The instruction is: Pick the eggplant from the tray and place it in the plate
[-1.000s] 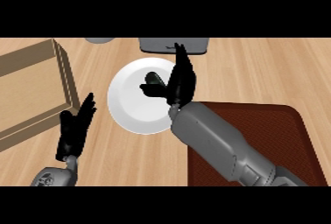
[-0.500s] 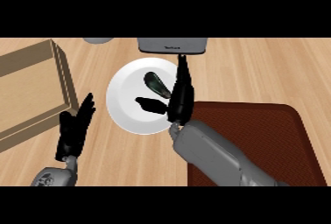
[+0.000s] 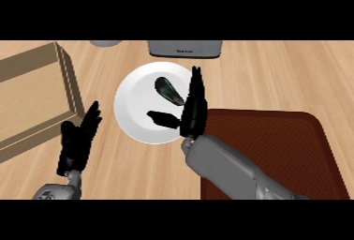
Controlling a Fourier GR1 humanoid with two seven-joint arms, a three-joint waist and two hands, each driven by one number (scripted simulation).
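Head view has the right hand (image 3: 194, 116) stretched out over the white plate (image 3: 135, 105), fingers straight, thumb poking left and holding nothing, while the eggplant (image 3: 168, 91) lies on the plate right next to those fingers, and the left hand (image 3: 76, 143) rests open at lower left.

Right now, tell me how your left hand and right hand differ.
The right hand reaches over the plate, beside the eggplant. The left hand rests over the bare counter, left of the plate. The right hand's fingers lie straight and close together, while the left hand's look slightly spread. Both hands are black and open, and neither holds anything.
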